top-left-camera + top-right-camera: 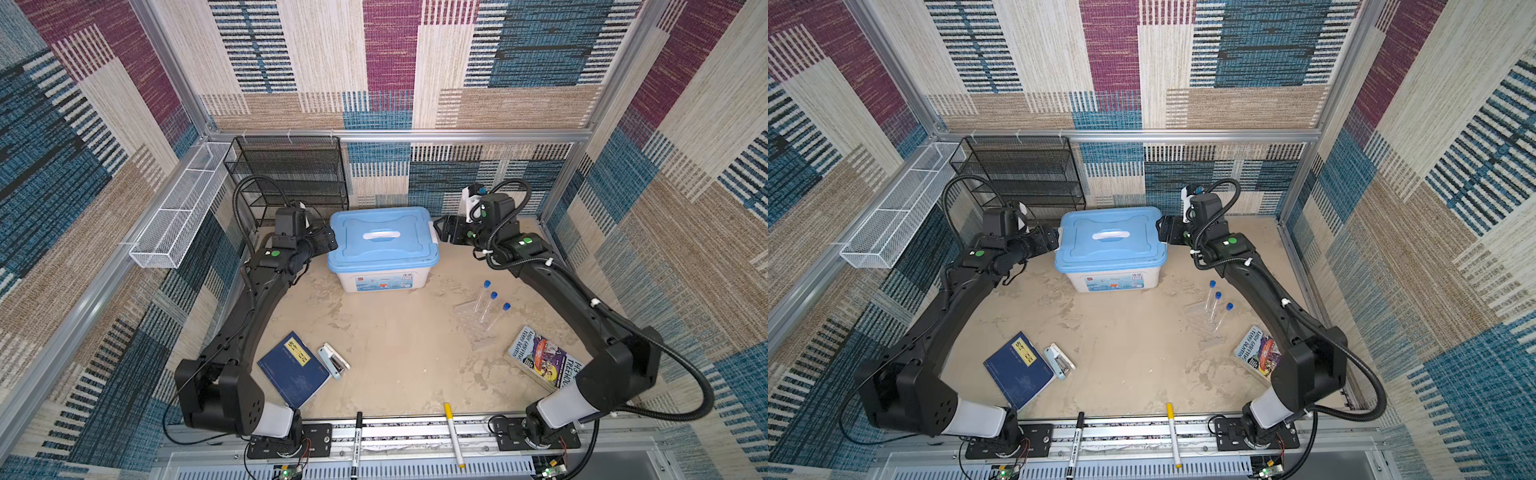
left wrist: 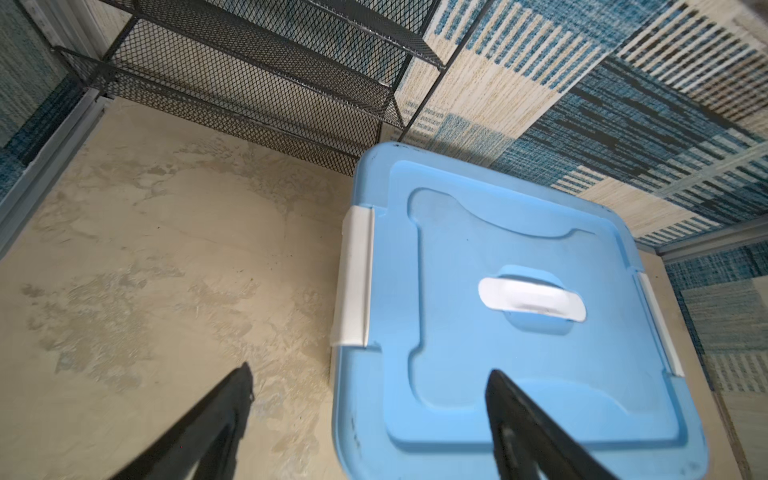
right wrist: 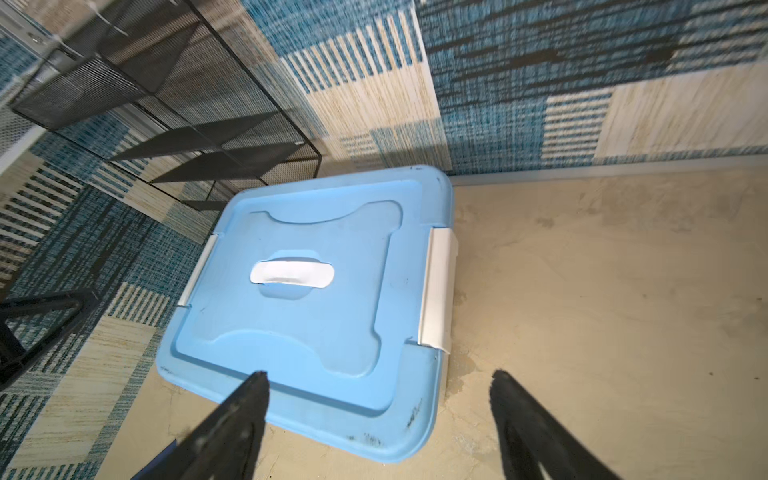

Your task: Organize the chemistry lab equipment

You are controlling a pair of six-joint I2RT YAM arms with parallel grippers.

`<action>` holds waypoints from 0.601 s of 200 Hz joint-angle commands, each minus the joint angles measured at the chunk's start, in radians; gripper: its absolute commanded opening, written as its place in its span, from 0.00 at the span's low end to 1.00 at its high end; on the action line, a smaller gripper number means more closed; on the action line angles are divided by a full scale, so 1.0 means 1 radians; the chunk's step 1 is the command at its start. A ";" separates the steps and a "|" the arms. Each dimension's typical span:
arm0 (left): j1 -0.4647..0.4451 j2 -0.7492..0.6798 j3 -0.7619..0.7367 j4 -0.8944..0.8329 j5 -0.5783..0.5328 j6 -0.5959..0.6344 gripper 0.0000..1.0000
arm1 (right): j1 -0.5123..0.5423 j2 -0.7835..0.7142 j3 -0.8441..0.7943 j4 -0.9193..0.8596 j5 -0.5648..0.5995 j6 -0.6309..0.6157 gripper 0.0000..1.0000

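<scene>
Three clear blue-capped test tubes (image 1: 494, 296) (image 1: 1217, 296) stand in a clear plastic rack (image 1: 478, 330) (image 1: 1204, 330) on the right of the table, in both top views. A white storage box with a blue lid (image 1: 382, 243) (image 1: 1111, 239) (image 2: 519, 340) (image 3: 311, 316) sits at the back middle, lid on. My left gripper (image 1: 328, 241) (image 1: 1054, 240) (image 2: 370, 370) hangs open by the box's left side, near its white latch (image 2: 353, 278). My right gripper (image 1: 441, 229) (image 1: 1163, 229) (image 3: 379, 375) hangs open by the right latch (image 3: 436, 286). Neither holds anything.
A black mesh shelf (image 1: 291, 174) stands behind the box at the back left, with a white mesh basket (image 1: 178, 208) on the left wall. A blue book (image 1: 293, 368) and pale blue stapler (image 1: 332, 361) lie front left, a colourful book (image 1: 544, 359) front right. Black (image 1: 356, 440) and yellow (image 1: 454, 434) markers lie on the front rail.
</scene>
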 commanded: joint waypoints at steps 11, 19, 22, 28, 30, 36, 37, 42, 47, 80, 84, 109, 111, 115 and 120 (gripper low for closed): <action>0.027 -0.188 -0.158 0.037 -0.062 0.057 0.99 | -0.054 -0.202 -0.118 0.083 0.017 -0.009 1.00; 0.037 -0.236 -0.200 0.049 -0.078 0.066 0.99 | -0.074 -0.252 -0.151 0.085 0.013 -0.016 0.99; 0.040 -0.251 -0.219 0.055 -0.084 0.070 0.99 | -0.081 -0.272 -0.165 0.086 0.019 -0.019 0.99; 0.043 -0.277 -0.252 0.066 -0.097 0.083 0.99 | -0.095 -0.314 -0.200 0.087 0.042 -0.023 0.99; 0.043 -0.284 -0.264 0.068 -0.099 0.087 0.99 | -0.100 -0.326 -0.213 0.088 0.055 -0.025 0.99; 0.045 -0.302 -0.296 0.085 -0.103 0.105 0.99 | -0.116 -0.367 -0.255 0.098 0.085 -0.029 0.99; 0.045 -0.305 -0.302 0.088 -0.103 0.108 0.99 | -0.120 -0.373 -0.264 0.099 0.090 -0.030 0.99; 0.046 -0.314 -0.322 0.099 -0.099 0.118 0.99 | -0.135 -0.405 -0.306 0.114 0.103 -0.040 0.99; 0.046 -0.320 -0.341 0.106 -0.091 0.125 0.99 | -0.151 -0.441 -0.350 0.136 0.113 -0.056 0.99; 0.048 -0.341 -0.487 0.224 -0.170 0.079 0.98 | -0.328 -0.548 -0.591 0.260 0.187 -0.074 0.99; 0.048 -0.341 -0.506 0.253 -0.174 0.099 0.98 | -0.348 -0.547 -0.607 0.267 0.189 -0.072 0.99; 0.052 -0.319 -0.617 0.425 -0.270 0.137 0.96 | -0.492 -0.505 -0.678 0.351 0.051 -0.038 0.99; 0.053 -0.316 -0.622 0.436 -0.275 0.140 0.96 | -0.500 -0.501 -0.682 0.359 0.046 -0.036 0.99; 0.053 -0.308 -0.631 0.457 -0.283 0.149 0.96 | -0.513 -0.494 -0.691 0.371 0.045 -0.032 0.99; 0.054 -0.297 -0.639 0.481 -0.290 0.162 0.96 | -0.526 -0.487 -0.703 0.389 0.054 -0.032 0.99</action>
